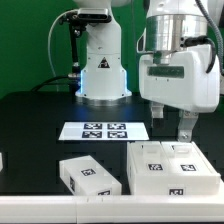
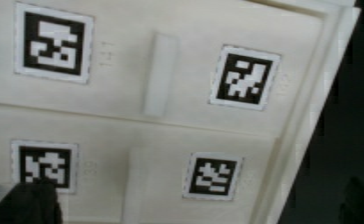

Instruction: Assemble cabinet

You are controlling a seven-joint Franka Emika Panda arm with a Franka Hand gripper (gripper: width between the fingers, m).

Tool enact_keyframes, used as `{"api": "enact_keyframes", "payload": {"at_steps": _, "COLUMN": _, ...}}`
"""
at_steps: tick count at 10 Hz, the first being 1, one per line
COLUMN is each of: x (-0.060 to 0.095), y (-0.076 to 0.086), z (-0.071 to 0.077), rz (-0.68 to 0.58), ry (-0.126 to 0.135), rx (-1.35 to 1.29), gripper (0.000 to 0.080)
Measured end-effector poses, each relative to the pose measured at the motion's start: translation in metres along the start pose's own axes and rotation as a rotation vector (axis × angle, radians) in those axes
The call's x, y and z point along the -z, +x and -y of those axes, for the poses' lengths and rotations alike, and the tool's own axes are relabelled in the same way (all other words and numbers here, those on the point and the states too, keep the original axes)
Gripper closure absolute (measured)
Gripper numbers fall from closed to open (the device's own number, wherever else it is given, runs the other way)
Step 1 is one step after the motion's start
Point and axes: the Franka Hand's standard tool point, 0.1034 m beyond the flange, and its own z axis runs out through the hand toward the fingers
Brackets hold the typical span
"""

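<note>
The claw [image 1: 184, 136] hangs spread wide and empty above the large white plastic tagged cabinet frame [image 1: 170, 172]: approach step, I'd say. Next, lower and straddle a wall.

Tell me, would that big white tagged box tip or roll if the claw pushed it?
Probably neither: the cabinet lies low and broad on the table, so it would likely slide. Its flat panels look rigid, not floppy. The smooth plastic-looking surface may be slippery to pinch.
</note>
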Motion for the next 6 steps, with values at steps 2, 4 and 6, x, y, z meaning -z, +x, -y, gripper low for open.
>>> {"api": "enact_keyframes", "payload": {"at_steps": 2, "x": 0.000, "y": 0.002, "z": 0.000, "rz": -0.010, "ry": -0.004, "rx": 0.175, "gripper": 0.0004}}
{"api": "enact_keyframes", "payload": {"at_steps": 4, "x": 0.004, "y": -0.012, "z": -0.007, "rz": -0.005, "ry": 0.020, "rx": 0.293, "gripper": 0.0004}}
{"api": "enact_keyframes", "payload": {"at_steps": 6, "x": 0.010, "y": -0.029, "z": -0.024, "rz": 0.017, "ry": 0.019, "rx": 0.410, "gripper": 0.0004}}
